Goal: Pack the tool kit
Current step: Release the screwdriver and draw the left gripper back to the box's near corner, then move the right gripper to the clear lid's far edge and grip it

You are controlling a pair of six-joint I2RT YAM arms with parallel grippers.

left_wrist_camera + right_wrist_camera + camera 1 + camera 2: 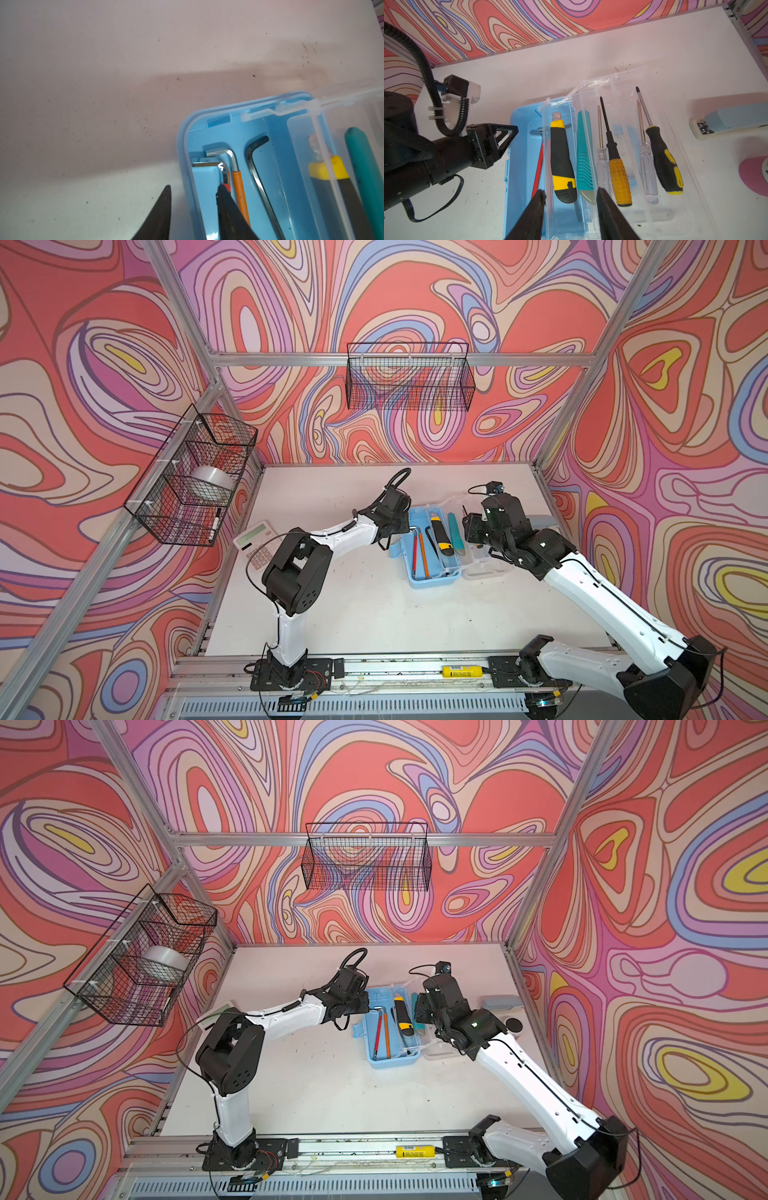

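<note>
My left gripper [194,187] is straddling the left wall of the blue box [434,581] in the middle of the surface [374,610], half open, holding nothing. My right gripper [571,190] is hovering, also open, over the yellow knife [561,158]. Closing now, I'm risking tipping the box or pinning the red hex key [538,166].

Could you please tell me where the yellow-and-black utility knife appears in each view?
Top views: yellow-and-black utility knife in the blue box, in both.
Left wrist: between black hex key and teal knife.
Right wrist: between red hex key and teal knife.
Shared landmark: the teal knife beside it.
</note>
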